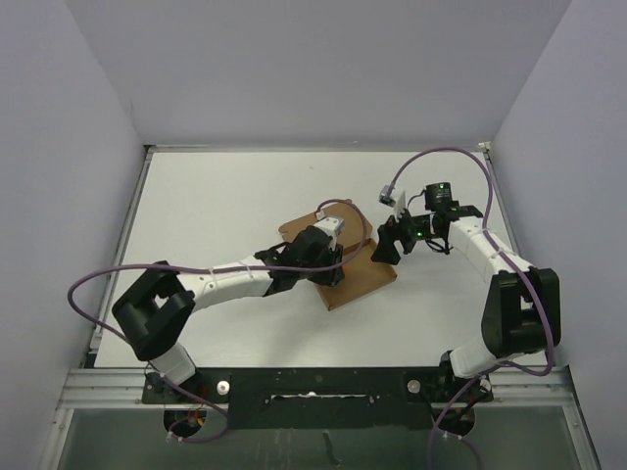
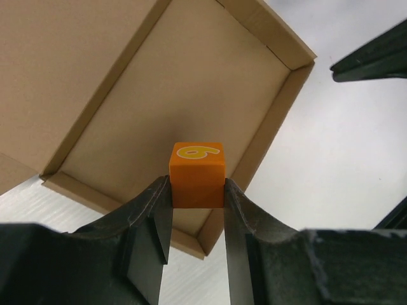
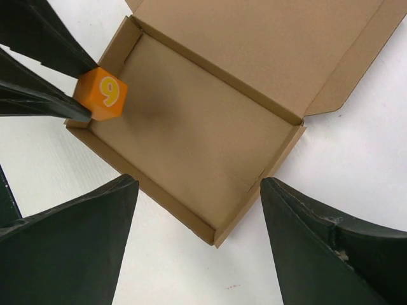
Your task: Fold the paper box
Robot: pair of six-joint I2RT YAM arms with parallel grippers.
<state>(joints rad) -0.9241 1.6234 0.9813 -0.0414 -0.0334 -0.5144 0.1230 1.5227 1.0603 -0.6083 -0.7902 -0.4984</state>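
Top view. We see the box (image 1: 364, 281), brown, on the white table (image 1: 225, 201) at mid-frame. The left gripper (image 1: 329, 253) lies over the box's left part. The right gripper (image 1: 386, 245) stands just beside its upper right edge. From here we cannot tell how either claw stands.

Left wrist view. We see the left gripper (image 2: 197, 190) clamped on an orange cube (image 2: 197, 166) that bears a yellow numeral. Both fingers press the cube's sides. Behind the cube the box (image 2: 191, 82) shows as an open tray with raised walls, filling the upper left of the frame. The cube sits near the tray's lower wall; we cannot tell whether it touches the floor. A dark finger of the other arm shows at upper right.

Right wrist view. We see the right gripper (image 3: 198, 187) with jaws wide apart and nothing between them, above the tray's lower wall. The box (image 3: 191, 127) crosses mid-frame, its lid flap spread toward upper right. The cube (image 3: 102, 94) sits at the tray's upper left corner, pinched by the left fingers (image 3: 44, 105).
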